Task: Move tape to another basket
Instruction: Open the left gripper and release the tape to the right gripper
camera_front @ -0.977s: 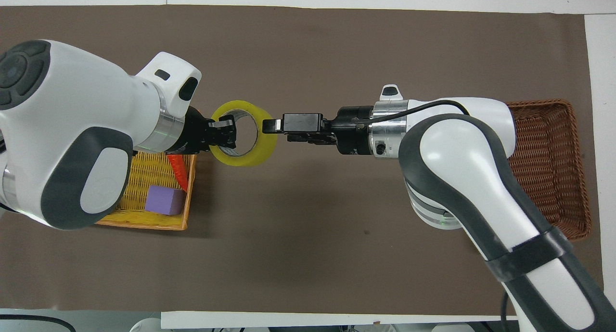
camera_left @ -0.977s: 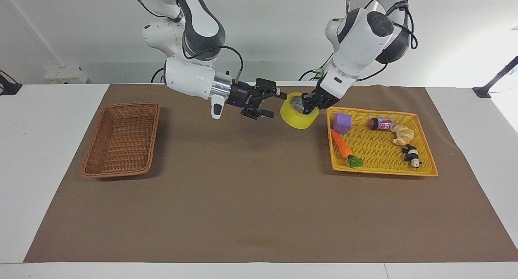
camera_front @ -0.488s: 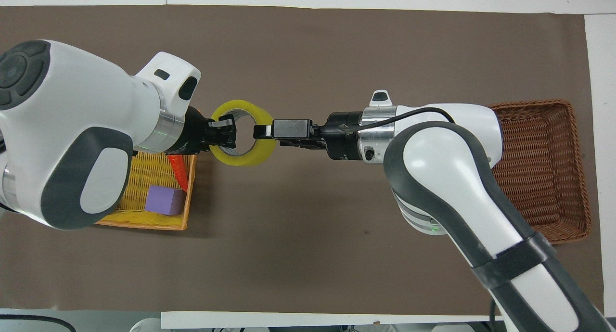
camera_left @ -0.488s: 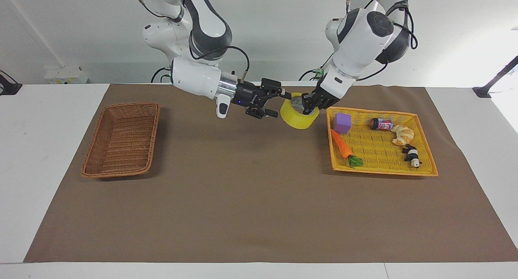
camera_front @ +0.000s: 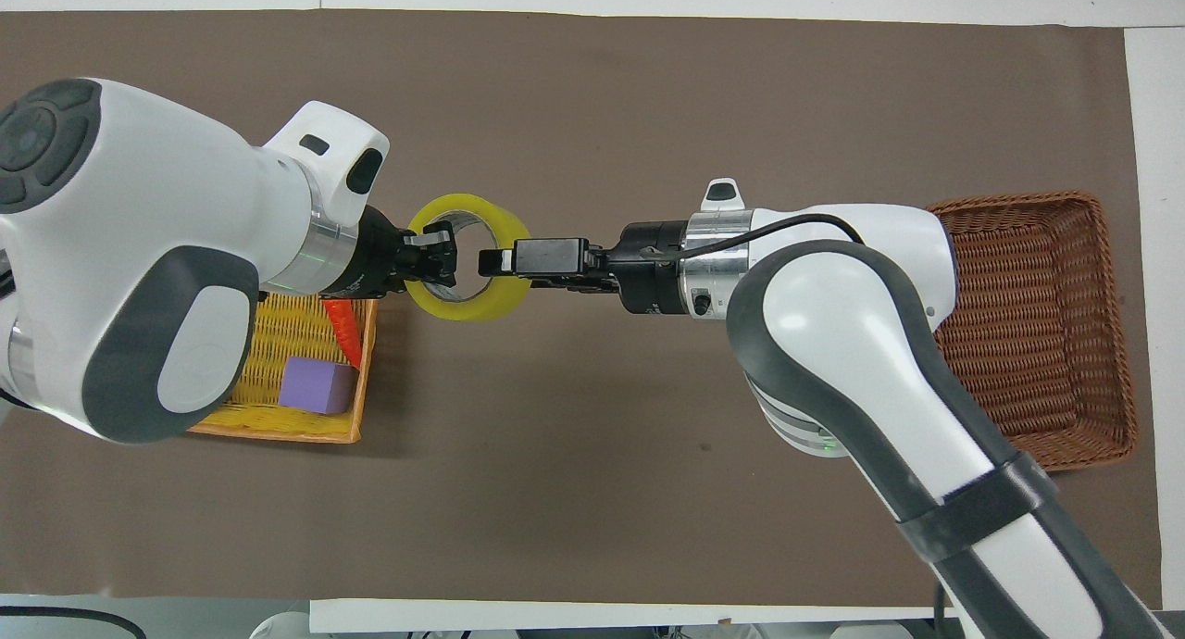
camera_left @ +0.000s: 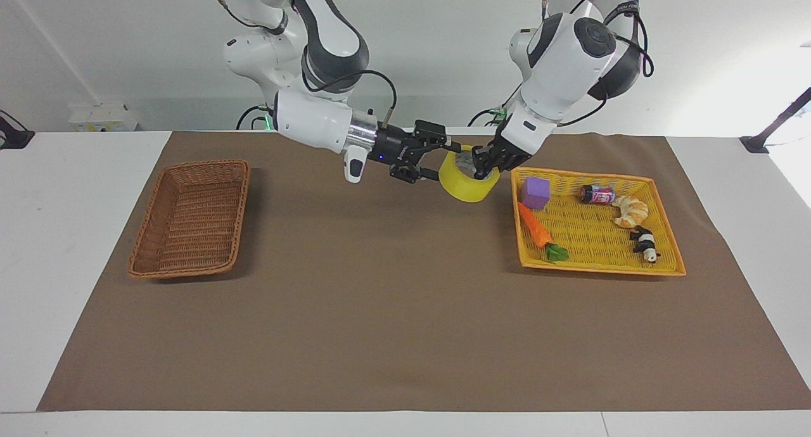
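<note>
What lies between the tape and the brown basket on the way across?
Only the right arm itself: the tape hangs from the left gripper, shut on its rim, with the right gripper reaching onto its other rim. Between there and the basket lies bare mat.

In the overhead view the left arm (camera_front: pixel 139 259) covers most of the yellow tray basket (camera_front: pixel 278 343), leaving only one corner with the purple block (camera_front: pixel 318 385) and a bit of the carrot (camera_front: pixel 344 329). The right arm (camera_front: pixel 861 343) overlaps one end of the wicker basket (camera_front: pixel 1046 324). The label on the small jar (camera_left: pixel 597 194) is too small to read.
</note>
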`<action>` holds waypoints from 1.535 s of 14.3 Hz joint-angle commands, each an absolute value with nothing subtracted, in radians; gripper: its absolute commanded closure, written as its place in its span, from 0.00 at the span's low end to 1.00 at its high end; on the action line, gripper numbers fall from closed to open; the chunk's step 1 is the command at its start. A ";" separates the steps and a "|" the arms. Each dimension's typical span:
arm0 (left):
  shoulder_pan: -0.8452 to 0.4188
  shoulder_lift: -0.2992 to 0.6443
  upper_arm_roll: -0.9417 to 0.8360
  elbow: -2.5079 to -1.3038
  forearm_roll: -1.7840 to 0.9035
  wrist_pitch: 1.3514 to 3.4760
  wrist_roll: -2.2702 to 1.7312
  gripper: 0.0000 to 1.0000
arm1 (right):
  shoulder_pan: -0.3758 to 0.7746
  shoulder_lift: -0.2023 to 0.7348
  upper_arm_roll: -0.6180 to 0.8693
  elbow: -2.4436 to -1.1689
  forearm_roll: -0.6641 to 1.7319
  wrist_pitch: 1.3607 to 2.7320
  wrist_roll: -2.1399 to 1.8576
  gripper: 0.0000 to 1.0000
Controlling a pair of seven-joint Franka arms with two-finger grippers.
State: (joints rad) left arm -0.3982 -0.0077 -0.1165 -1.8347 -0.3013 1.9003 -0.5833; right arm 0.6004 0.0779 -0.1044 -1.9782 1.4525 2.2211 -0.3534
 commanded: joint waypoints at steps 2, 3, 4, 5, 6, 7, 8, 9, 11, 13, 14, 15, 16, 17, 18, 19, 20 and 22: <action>-0.422 -0.023 -0.104 -1.842 -0.314 1.910 -0.604 1.00 | 0.606 0.071 -0.107 -1.993 1.476 2.238 -0.379 0.32; -0.422 -0.023 -0.103 -1.842 -0.314 1.913 -0.603 1.00 | 0.606 0.071 -0.107 -1.993 1.476 2.238 -0.379 0.45; -0.422 -0.023 -0.104 -1.842 -0.314 1.913 -0.603 1.00 | 0.606 0.071 -0.107 -1.993 1.474 2.237 -0.377 0.67; -0.422 -0.023 -0.103 -1.842 -0.314 1.911 -0.603 1.00 | 0.604 0.069 -0.107 -1.993 1.474 2.232 -0.376 0.86; -0.422 -0.023 -0.103 -1.844 -0.314 1.911 -0.601 1.00 | 0.603 0.069 -0.107 -1.993 1.474 2.232 -0.377 0.94; -0.422 -0.023 -0.103 -1.844 -0.314 1.908 -0.601 1.00 | 0.601 0.071 -0.107 -1.993 1.474 2.232 -0.377 0.98; -0.422 -0.023 -0.103 -1.844 -0.314 1.908 -0.601 1.00 | 0.598 0.071 -0.107 -1.993 1.474 2.232 -0.377 1.00; -0.422 -0.023 -0.103 -1.844 -0.314 1.907 -0.601 1.00 | 0.598 0.071 -0.107 -1.993 1.474 2.230 -0.379 1.00; -0.423 -0.023 -0.104 -1.842 -0.314 1.904 -0.604 0.90 | 0.597 0.071 -0.107 -1.993 1.474 2.230 -0.379 1.00; -0.429 -0.023 -0.103 -1.832 -0.311 1.896 -0.630 0.24 | 0.597 0.069 -0.107 -1.993 1.474 2.230 -0.380 1.00; -0.431 -0.025 -0.103 -1.830 -0.296 1.894 -0.652 0.01 | 0.597 0.069 -0.107 -1.993 1.474 2.229 -0.380 1.00; -0.428 -0.028 -0.103 -1.810 -0.290 1.878 -0.655 0.01 | 0.595 0.069 -0.107 -1.993 1.474 2.227 -0.380 1.00; -0.420 -0.026 -0.100 -1.765 -0.290 1.824 -0.653 0.01 | 0.586 0.069 -0.107 -1.993 1.473 2.223 -0.380 1.00; -0.413 -0.025 -0.094 -1.712 -0.288 1.762 -0.652 0.01 | 0.571 0.069 -0.107 -1.993 1.464 2.215 -0.382 1.00; -0.396 -0.025 -0.089 -1.671 -0.288 1.703 -0.647 0.01 | 0.558 0.068 -0.107 -1.993 1.456 2.198 -0.383 1.00; -0.371 -0.026 -0.087 -1.646 -0.278 1.674 -0.646 0.01 | 0.543 0.067 -0.107 -1.994 1.436 2.183 -0.388 1.00; -0.351 -0.025 -0.087 -1.626 -0.241 1.663 -0.640 0.01 | 0.517 0.066 -0.107 -1.994 1.410 2.163 -0.391 1.00; -0.302 -0.025 -0.087 -1.621 -0.175 1.658 -0.599 0.01 | 0.459 0.063 -0.109 -2.000 1.349 2.117 -0.391 1.00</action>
